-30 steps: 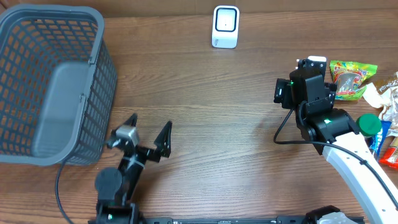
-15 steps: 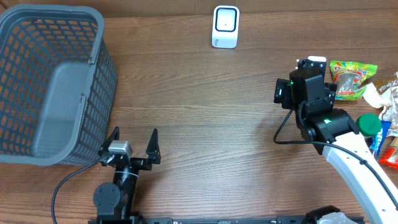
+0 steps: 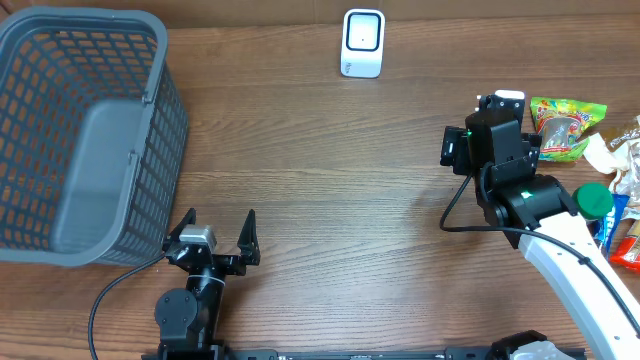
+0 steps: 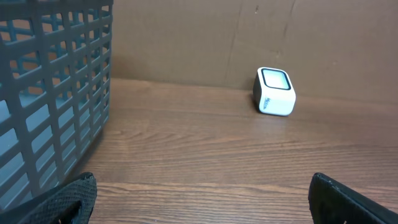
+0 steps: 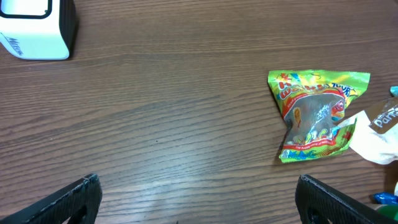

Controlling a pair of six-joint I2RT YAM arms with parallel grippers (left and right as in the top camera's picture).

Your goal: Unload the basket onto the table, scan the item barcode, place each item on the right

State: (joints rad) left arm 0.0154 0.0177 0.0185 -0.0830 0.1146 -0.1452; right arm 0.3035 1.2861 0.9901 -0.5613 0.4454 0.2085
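A green and yellow snack bag (image 3: 565, 127) lies flat at the right of the table, and in the right wrist view the snack bag (image 5: 317, 115) sits ahead and to the right of my fingers. The white barcode scanner (image 3: 362, 42) stands at the far middle edge; the same scanner (image 4: 274, 91) shows ahead of the left wrist and at the top left corner (image 5: 34, 28) of the right wrist view. My left gripper (image 3: 215, 232) is open near the front edge, with bare wood between its fingers (image 4: 202, 183). My right gripper (image 5: 198, 182) is open over bare wood, left of the bag.
A grey mesh basket (image 3: 165, 120) fills the left side, its wall (image 4: 56, 93) close to my left fingers. More items crowd the right edge: a green-capped bottle (image 3: 594, 199), a white wrapper (image 3: 625, 150) and a red packet (image 3: 628, 245).
My left gripper has drawn back toward the front edge and turned from angled right to pointing straight at the far side. The right arm has not moved.
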